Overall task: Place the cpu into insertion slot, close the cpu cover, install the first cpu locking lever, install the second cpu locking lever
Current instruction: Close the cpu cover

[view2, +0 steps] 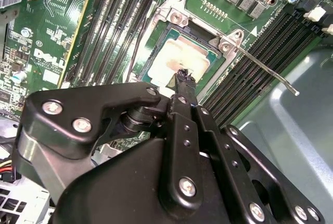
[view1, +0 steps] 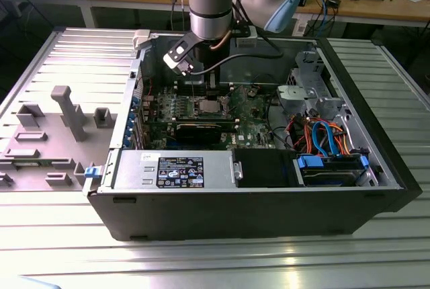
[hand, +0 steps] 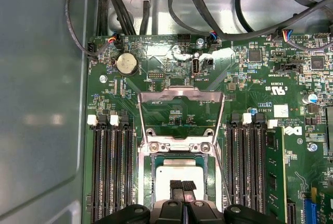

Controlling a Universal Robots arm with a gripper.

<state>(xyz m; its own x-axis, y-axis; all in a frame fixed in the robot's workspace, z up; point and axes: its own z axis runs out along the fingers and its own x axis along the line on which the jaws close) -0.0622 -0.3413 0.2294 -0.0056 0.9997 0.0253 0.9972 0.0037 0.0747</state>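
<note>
The cpu (hand: 179, 174) (view2: 183, 57) lies flat in the insertion slot (hand: 151, 182), its silver top smeared with pale residue. In the exterior view the slot (view1: 209, 106) sits mid-board inside the open computer case. The cpu cover (hand: 180, 95) stands swung up from its hinge, and green board shows through its cutout. One thin locking lever (view2: 263, 70) sticks out free past the slot's corner. My gripper (hand: 183, 186) (view2: 184, 75) (view1: 203, 93) hangs right over the cpu's near edge, its fingers pressed together with nothing seen between them. I cannot tell whether the tips touch the chip.
Long black memory slots (hand: 112, 172) (hand: 247, 166) flank the socket on both sides. Black cables (hand: 156, 0) run along the case wall behind the board. A drive cage with orange and blue cables (view1: 322, 134) fills the exterior view's right. The grey holder tray (view1: 60, 121) lies at its left.
</note>
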